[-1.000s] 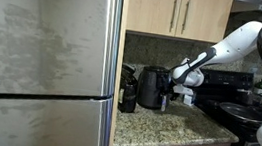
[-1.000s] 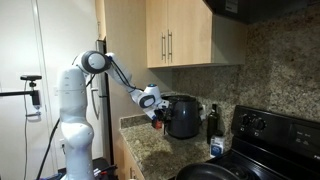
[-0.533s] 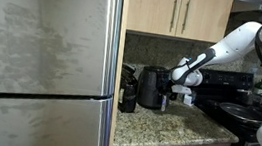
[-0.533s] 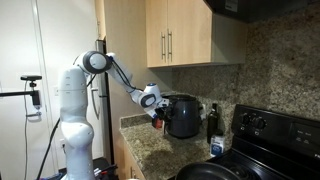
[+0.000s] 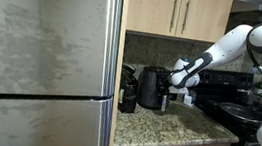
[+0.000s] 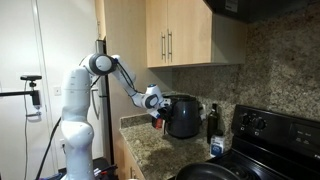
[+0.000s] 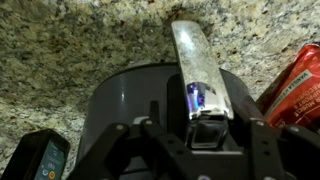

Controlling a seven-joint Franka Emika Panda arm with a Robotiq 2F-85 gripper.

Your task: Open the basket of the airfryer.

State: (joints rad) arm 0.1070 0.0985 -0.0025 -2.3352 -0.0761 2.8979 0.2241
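Astride the basket handle point(image 7: 197, 60), the pincer point(image 7: 200, 128) gapes open.

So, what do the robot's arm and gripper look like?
The arm is glossy white, built from rounded segments with darker bands at the joints. The gripper is black, with two angular fingers. No markings are visible at this picture size, but a loose black cable runs along the arm.

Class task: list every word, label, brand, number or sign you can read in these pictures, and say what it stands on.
None can be read.
The red can carries markings, too blurred to read.
The airfryer shows no legible label.
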